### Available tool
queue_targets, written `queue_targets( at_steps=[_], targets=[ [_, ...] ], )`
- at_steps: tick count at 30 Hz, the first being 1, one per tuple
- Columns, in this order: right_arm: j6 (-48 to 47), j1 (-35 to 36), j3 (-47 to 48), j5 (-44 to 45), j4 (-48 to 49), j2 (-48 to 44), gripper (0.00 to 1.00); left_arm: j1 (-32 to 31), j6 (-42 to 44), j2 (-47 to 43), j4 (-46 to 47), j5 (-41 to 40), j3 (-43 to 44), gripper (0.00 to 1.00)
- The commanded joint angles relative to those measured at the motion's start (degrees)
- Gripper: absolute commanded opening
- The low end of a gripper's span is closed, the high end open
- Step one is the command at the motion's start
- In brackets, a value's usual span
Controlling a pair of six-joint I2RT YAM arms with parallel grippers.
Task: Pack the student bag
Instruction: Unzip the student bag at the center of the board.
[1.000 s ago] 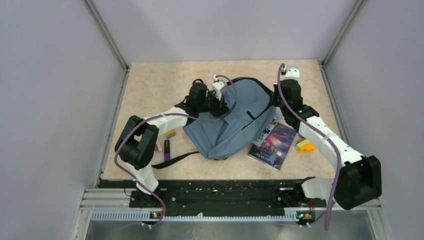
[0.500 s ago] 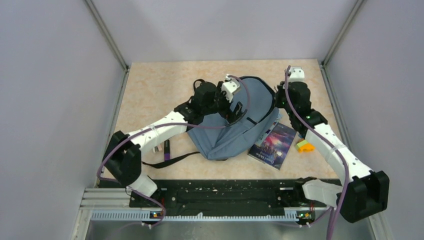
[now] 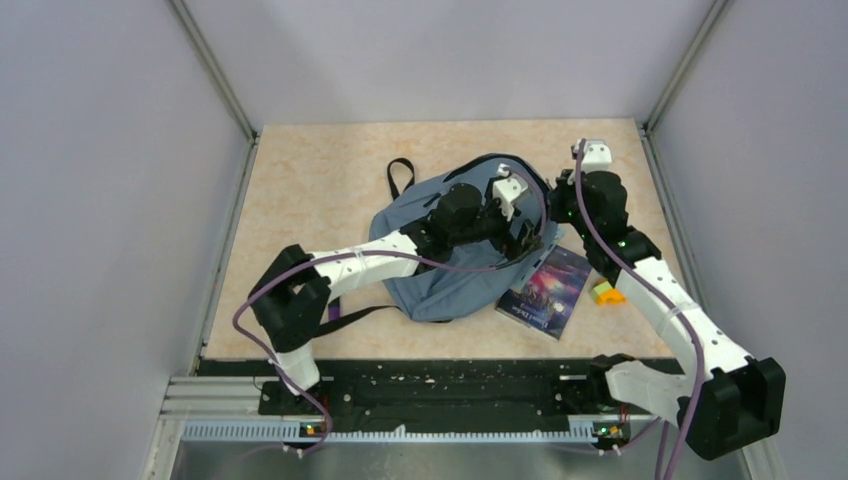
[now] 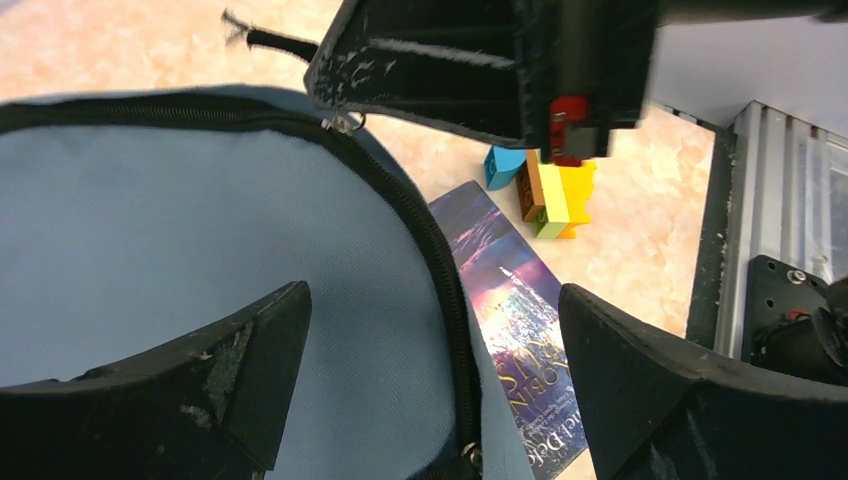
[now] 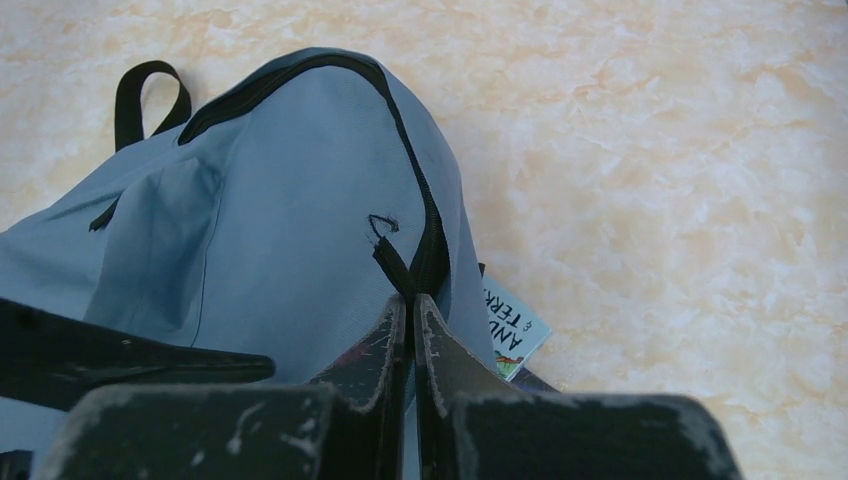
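Beige marbled tabletop (image 3: 300,180), grey walls (image 3: 100,200), student bag (image 3: 450,285)

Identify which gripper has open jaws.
The left gripper: its jaws stand wide apart over the student bag; the right gripper is pinched shut on its zipper.

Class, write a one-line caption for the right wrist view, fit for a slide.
Right tool pinches the grey-blue student bag at its black zipper, a book corner showing beneath.
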Motion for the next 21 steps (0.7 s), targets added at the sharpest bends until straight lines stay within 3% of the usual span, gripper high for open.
queue_targets(
  at_steps=[1,12,19,21],
  targets=[
    [0.19,-0.68,-0.52,0.64,1.99,-2.78,0.0,-0.48,-2.67,1.91,6.52,-3.08,3.3,0.97],
    [0.2,-0.7,-1.11,0.27,3.42,-3.39,0.0,-1.08,1.18,5.57,1.68,-7.9,7.27,0.86],
    [0.34,-0.66,-1.21,0.87,3.09,-3.48,0.0,-2.54,3.37,6.78,1.36,-11.21,7.7,0.94],
    [0.43,-0.74,-1.3,0.82,3.3,-3.49,0.0,-2.8,3.58,7.19,1.29,-11.5,8.06,0.93]
  ],
)
